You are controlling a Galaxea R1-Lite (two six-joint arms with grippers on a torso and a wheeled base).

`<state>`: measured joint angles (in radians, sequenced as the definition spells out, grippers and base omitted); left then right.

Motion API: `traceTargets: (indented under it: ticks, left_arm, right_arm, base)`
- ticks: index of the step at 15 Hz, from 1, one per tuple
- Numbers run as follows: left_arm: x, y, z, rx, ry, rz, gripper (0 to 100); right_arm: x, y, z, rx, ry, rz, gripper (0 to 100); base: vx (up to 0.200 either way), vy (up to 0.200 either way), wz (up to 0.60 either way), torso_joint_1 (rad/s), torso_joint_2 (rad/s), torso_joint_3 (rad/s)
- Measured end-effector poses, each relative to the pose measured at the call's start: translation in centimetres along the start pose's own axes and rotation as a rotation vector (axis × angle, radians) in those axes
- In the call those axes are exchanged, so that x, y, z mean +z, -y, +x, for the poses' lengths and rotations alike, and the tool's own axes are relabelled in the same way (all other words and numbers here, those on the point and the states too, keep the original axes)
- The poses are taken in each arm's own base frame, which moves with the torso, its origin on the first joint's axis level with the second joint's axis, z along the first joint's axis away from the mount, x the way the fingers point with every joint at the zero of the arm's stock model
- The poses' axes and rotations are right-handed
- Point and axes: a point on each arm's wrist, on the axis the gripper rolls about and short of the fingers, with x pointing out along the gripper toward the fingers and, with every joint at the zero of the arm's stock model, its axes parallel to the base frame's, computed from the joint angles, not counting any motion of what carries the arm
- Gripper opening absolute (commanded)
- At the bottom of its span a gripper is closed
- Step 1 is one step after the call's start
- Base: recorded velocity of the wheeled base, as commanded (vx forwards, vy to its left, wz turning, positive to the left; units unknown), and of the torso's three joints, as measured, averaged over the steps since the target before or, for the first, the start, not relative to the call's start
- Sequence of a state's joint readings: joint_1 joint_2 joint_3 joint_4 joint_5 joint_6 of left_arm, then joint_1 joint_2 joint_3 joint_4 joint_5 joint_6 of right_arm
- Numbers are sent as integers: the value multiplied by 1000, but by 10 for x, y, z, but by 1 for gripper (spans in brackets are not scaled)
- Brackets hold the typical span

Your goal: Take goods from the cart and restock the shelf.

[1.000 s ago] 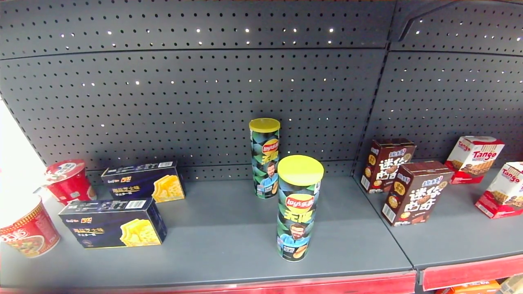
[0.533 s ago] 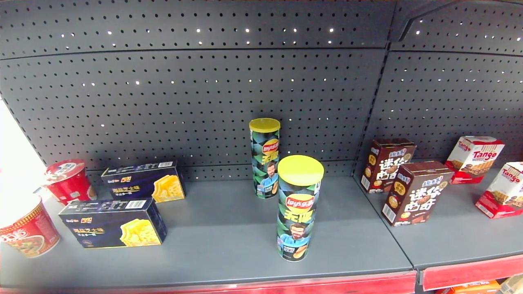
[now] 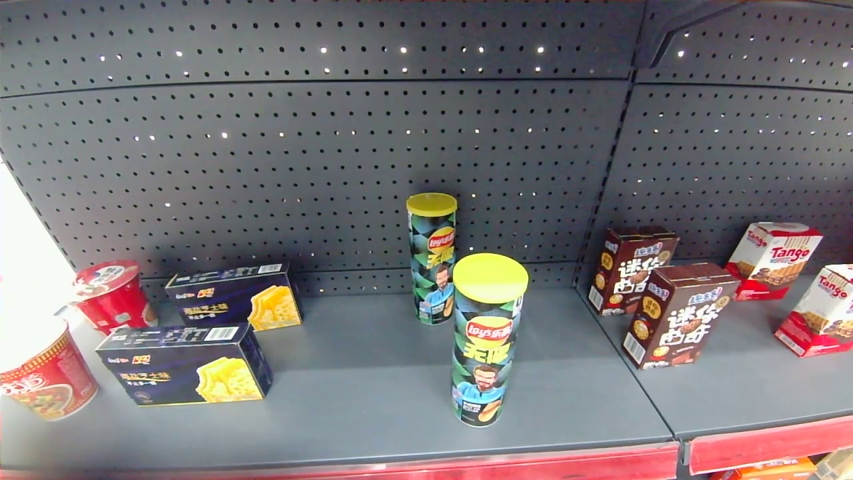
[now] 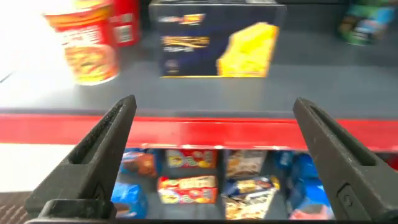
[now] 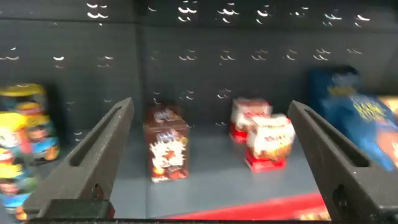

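Shelf [image 3: 373, 390] part-stocked; left pincer [image 4: 214, 102] and right pincer [image 5: 209, 104] wide open, empty. We judge next: grab from cart.

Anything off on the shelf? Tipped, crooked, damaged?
Nothing tipped, spilled or damaged. Only minor untidiness: the front chip can stands right of the rear chip can, not straight in front, and the front brown box and rear brown box sit angled on the shelf.

left end effector [image 4: 214, 104]: jaws wide apart | right end effector [image 5: 210, 107]: jaws wide apart
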<state>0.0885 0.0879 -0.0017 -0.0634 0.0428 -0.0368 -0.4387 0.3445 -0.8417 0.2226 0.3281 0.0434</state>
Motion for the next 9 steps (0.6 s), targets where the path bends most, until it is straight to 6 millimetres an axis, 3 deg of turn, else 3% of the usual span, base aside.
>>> traceTargets:
  ticks: [4, 9]
  left_arm:
    - [0, -1, 0, 58, 2, -4, 100]
    - [0, -1, 0, 55, 1, -10, 100]
  right_arm:
    - [1, 5, 17, 220, -135, -74, 100]
    - [-28, 12, 41, 324, -138, -100, 100]
  base:
    - [0, 0, 0, 0, 0, 0]
    - [0, 0, 0, 0, 0, 0]
